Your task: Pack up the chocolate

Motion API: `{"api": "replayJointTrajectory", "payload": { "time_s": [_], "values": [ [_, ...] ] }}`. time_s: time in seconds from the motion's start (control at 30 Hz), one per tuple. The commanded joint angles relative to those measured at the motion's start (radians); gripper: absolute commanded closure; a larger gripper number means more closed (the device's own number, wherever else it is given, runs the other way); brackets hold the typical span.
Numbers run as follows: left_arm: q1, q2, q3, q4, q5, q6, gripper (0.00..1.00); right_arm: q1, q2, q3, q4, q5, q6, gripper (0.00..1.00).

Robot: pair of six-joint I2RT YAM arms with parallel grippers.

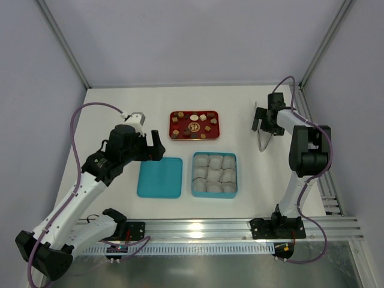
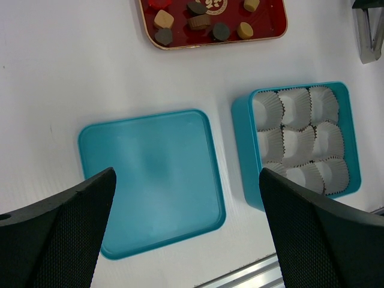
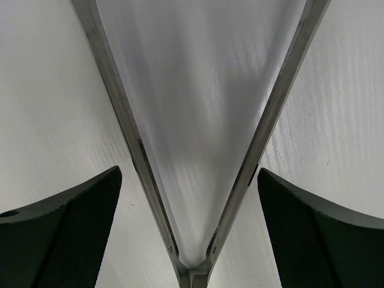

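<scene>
Since no chocolate (image 2: 163, 19) lies in the box (image 2: 243, 156) yet, packing has not begun. All pieces sit on the red tray (image 2: 180, 36), well beyond the left fingers (image 2: 54, 234), which hang spread above the lid (image 2: 156, 180). The right fingers (image 3: 60, 228) are also spread, one on each side of the tongs (image 3: 129, 138) lying on the bench (image 3: 36, 90) just below them. I judge the step is taking the tongs. Next, the right fingers should go down and close on both arms without pushing them away.
</scene>
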Motion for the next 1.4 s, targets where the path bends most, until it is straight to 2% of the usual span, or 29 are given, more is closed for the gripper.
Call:
{"api": "replayJointTrajectory", "payload": {
  "time_s": [0.0,0.27,0.57,0.8,0.9,1.0,1.03,1.17,1.37],
  "values": [
    [-0.004,0.0,0.031,0.01,0.019,0.017,0.0,-0.003,0.002,-0.02,0.017,0.005,0.009,0.06],
    [-0.004,0.007,0.031,0.011,0.024,0.015,0.0,-0.003,0.006,-0.037,0.021,0.006,0.007,0.08],
    [-0.004,0.008,0.034,0.013,0.022,0.015,0.0,-0.001,0.012,-0.034,0.012,0.006,0.012,0.16],
    [-0.004,0.007,0.033,0.013,0.022,0.015,0.0,0.0,0.003,-0.032,0.012,-0.011,0.018,0.38],
    [-0.004,0.007,0.033,0.013,0.021,0.015,0.0,0.014,-0.021,-0.034,0.009,0.005,0.023,0.43],
    [-0.004,0.005,0.031,0.013,0.018,0.015,0.0,0.022,-0.061,-0.034,0.001,0.026,0.026,0.44],
    [-0.004,0.004,0.031,0.013,0.018,0.017,0.0,0.06,-0.07,-0.032,-0.009,0.035,0.027,0.44],
    [-0.004,0.002,0.031,0.011,0.015,0.017,0.0,0.086,-0.112,-0.005,-0.048,0.06,0.038,0.48],
    [-0.004,0.002,0.033,0.011,0.011,0.018,0.0,0.099,-0.195,0.003,-0.083,0.038,0.067,0.48]
  ]
}}
